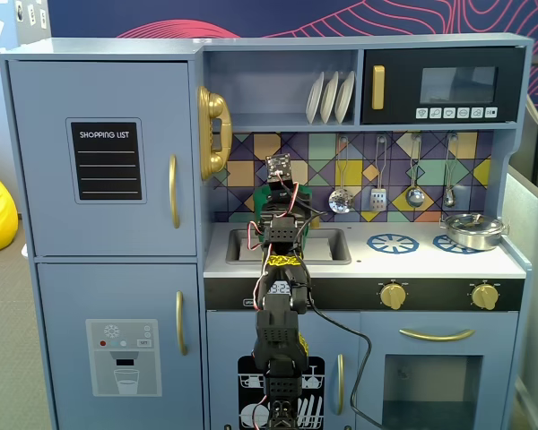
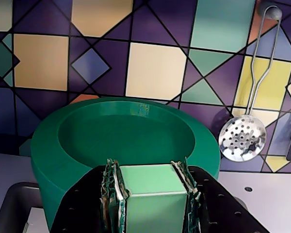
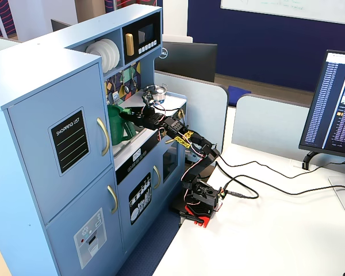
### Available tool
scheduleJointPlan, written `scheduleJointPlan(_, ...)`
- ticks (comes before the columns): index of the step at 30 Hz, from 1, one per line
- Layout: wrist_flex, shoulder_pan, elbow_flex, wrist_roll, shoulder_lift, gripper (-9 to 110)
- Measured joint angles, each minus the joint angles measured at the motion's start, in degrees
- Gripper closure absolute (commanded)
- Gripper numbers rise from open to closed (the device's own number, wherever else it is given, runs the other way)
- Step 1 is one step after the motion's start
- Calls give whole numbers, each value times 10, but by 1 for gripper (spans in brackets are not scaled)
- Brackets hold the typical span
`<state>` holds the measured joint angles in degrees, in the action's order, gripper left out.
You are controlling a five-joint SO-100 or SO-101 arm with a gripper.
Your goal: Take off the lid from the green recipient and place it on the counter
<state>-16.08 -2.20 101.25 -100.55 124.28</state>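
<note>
Visibly 1 gripper (image 2: 153, 194) clamping 1 lid (image 2: 153, 196), 1 green recipient (image 2: 126, 141) below.

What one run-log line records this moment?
gripper: shut on light-green block at near edge of round green plastic lid | lid: on tall dark-green plastic recipient | white counter: no lid

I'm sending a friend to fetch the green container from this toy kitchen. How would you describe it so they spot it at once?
Find the grey-blue toy kitchen's white counter, then the recessed sink at its left. The green recipient stands in that sink, in front of the tiled back wall. It is the only tall dark-green plastic piece; the pot at the right is shiny steel.
</note>
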Motion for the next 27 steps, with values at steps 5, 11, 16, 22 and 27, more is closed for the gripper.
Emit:
scheduleJointPlan(5, 6, 1, -18, -7, -11, 101)
scheduleJointPlan(11, 12, 5, -35, -19, -15, 101)
scheduleJointPlan(16, 16, -3, -35, -23, -15, 101)
scheduleJointPlan(22, 34, -76, -44, -20, -15, 101)
scheduleJointPlan(27, 37, -161, -62, -3, -13, 101)
